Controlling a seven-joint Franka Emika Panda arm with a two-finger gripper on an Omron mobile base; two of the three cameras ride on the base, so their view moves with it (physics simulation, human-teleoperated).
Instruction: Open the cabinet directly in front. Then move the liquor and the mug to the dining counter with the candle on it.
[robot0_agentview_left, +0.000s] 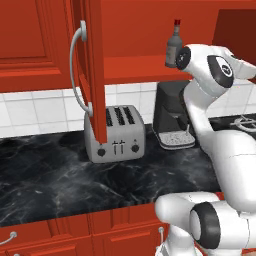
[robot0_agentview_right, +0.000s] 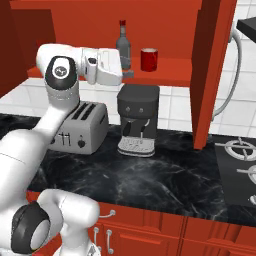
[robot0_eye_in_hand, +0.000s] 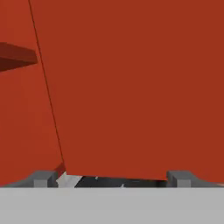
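Observation:
The red cabinet (robot0_agentview_right: 165, 75) hangs open, its left door (robot0_agentview_left: 93, 65) and right door (robot0_agentview_right: 212, 70) swung out towards me. On its shelf stands the liquor (robot0_agentview_right: 123, 47), a grey-brown bottle with a red cap, also seen in the left base view as the liquor (robot0_agentview_left: 173, 47). The red mug (robot0_agentview_right: 149, 59) stands just right of it. My gripper (robot0_agentview_right: 128, 73) is at the shelf's front edge, in front of the bottle, open with nothing between its fingers. In the hand view the gripper (robot0_eye_in_hand: 111, 178) faces a red cabinet panel (robot0_eye_in_hand: 131, 87) close up. The dining counter and the candle are out of view.
A silver toaster (robot0_agentview_right: 82, 127) and a dark coffee machine (robot0_agentview_right: 138, 117) stand on the black marble wall counter (robot0_agentview_left: 60, 180) under the cabinet. A stove (robot0_agentview_right: 240, 160) lies at the right. The open left door's silver handle (robot0_agentview_left: 75, 70) juts out over the toaster.

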